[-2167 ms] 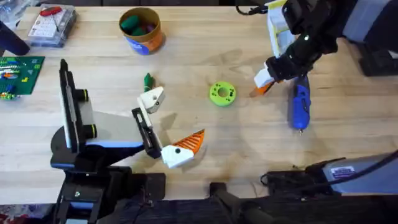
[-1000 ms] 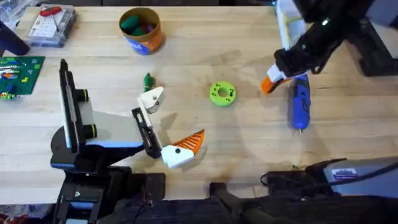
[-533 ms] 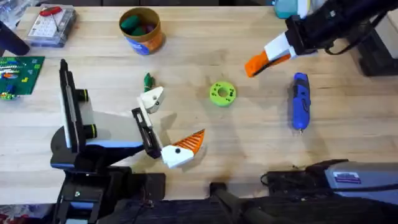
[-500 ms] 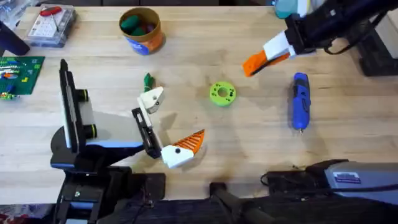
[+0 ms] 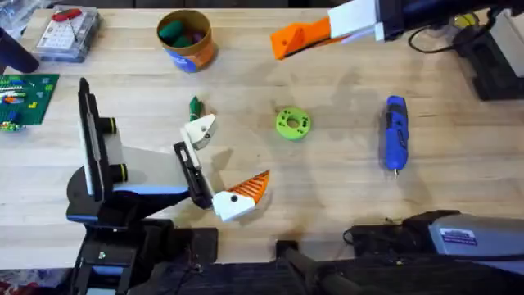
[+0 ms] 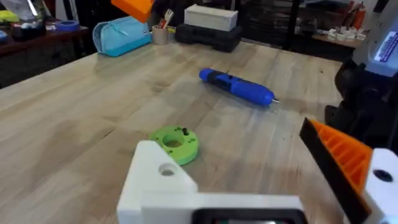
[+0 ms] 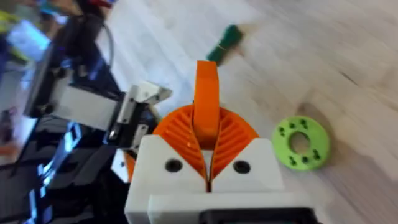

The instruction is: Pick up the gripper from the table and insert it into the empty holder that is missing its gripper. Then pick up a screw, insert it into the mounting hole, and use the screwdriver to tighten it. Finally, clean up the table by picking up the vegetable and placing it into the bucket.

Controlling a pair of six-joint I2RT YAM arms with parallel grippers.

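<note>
My right gripper (image 5: 326, 33) hangs over the far middle of the table, shut on the gripper (image 5: 296, 38), a smooth orange wedge (image 7: 206, 99) clamped between the ribbed pads and pointing left. The empty holder (image 5: 199, 129) is the cream block (image 6: 163, 179) on my left arm, which lies low at the front left. Opposite it sits the block with a ribbed orange finger (image 5: 243, 195), so my left gripper (image 5: 229, 160) stands open. The blue screwdriver (image 5: 395, 131) lies on the right. The dark-green vegetable (image 5: 195, 106) rests just beyond the holder. The bucket (image 5: 195, 57) stands at the far left-centre.
A bright-green disc with holes (image 5: 292, 123) lies mid-table, between the left gripper and the screwdriver. A clear box (image 5: 65, 29) and a green board (image 5: 24, 94) sit at the far left. Dark equipment (image 5: 495, 70) lines the right edge.
The right gripper lifted the orange wedge from beside the screwdriver and carried it up, away and to the left. The left arm and the other things stayed put.
</note>
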